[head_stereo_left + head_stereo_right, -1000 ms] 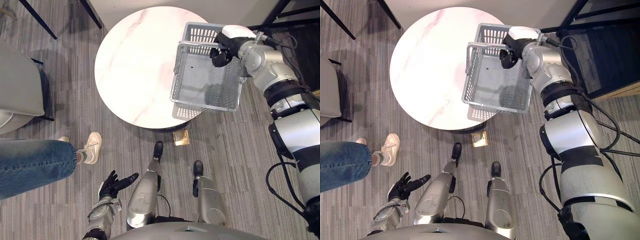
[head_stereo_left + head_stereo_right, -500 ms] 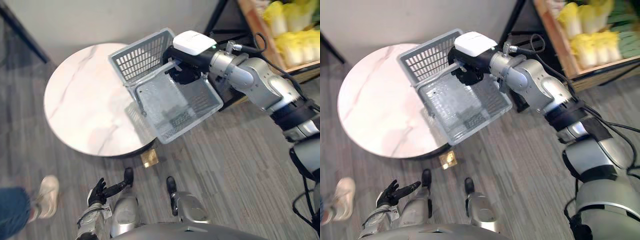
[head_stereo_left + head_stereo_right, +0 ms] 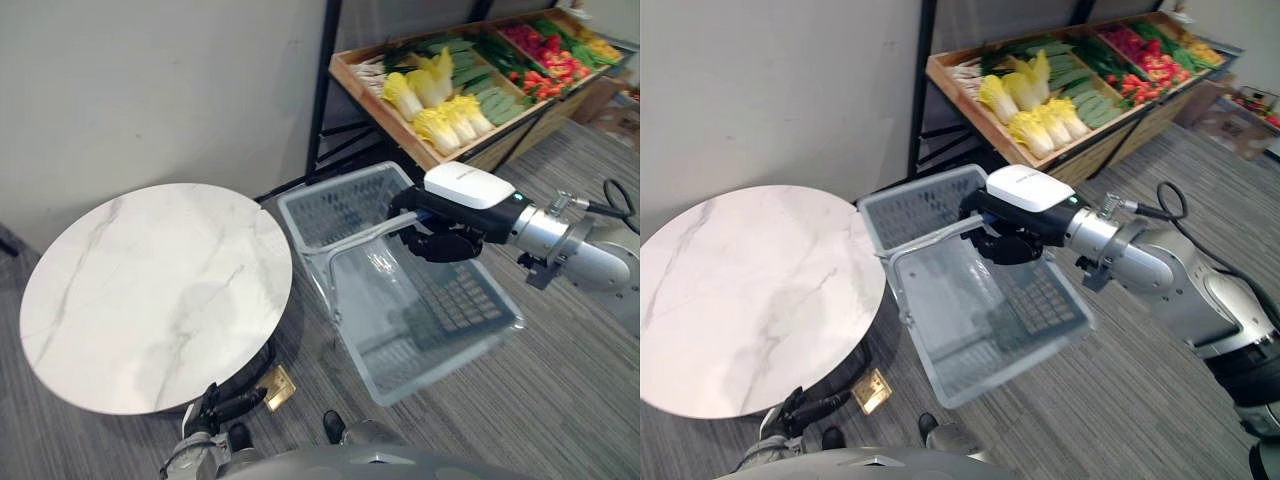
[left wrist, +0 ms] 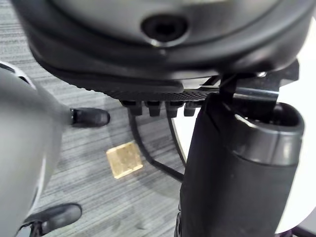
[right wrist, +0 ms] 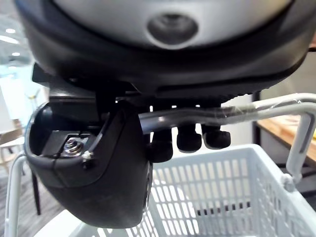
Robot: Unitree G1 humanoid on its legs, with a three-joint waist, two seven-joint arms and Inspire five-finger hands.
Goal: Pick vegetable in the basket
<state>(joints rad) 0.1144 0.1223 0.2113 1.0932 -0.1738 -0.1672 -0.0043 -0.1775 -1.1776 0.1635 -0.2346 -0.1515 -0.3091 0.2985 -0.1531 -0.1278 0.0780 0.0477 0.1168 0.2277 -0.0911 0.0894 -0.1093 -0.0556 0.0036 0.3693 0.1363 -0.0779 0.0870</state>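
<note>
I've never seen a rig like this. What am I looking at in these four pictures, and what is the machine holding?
This is a humanoid robot with two arms that end in dark hands. The two wide pictures come from a pair of cameras on its head, looking down. The two close-ups come from a camera on each wrist, looking along that hand. The right hand has its fingers curled round the handle of a grey basket, which hangs in the air beside a round marble table. Behind it stands a wooden shelf of vegetables. The left hand hangs low by the table's edge, fingers relaxed, holding nothing.
</note>
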